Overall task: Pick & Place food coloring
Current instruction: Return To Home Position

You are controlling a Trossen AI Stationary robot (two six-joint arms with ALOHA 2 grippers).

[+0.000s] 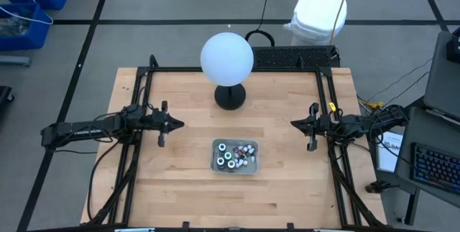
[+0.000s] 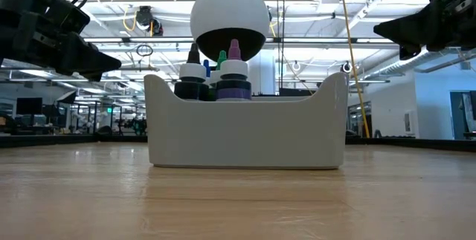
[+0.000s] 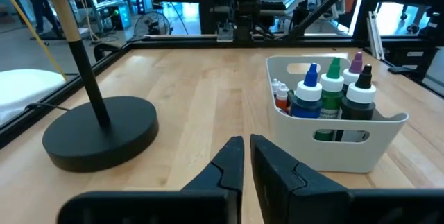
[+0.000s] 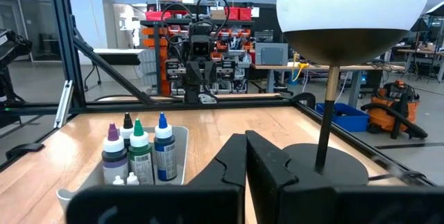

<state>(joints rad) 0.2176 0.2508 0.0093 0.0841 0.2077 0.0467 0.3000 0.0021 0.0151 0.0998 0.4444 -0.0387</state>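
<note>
The left arm (image 1: pixel 93 128) reaches in level from 9 o'clock, its left gripper (image 1: pixel 176 124) pointing to 3 o'clock, fingers together. The right arm (image 1: pixel 363 122) mirrors it from 3 o'clock, right gripper (image 1: pixel 296 123) likewise closed, empty.

The counter (image 1: pixel 180 189) is pale, smooth-planked wood. The bin (image 2: pixel 245 132) looks like smooth matt plastic, the food coloring bottles (image 3: pixel 333 99) glossy plastic; the round base (image 3: pixel 104 137) is matt black.

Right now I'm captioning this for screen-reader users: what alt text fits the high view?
A grey bin holding food coloring bottles sits mid-table near a white globe lamp. The left gripper and right gripper flank it, pointing inward, clear of the bin.
</note>
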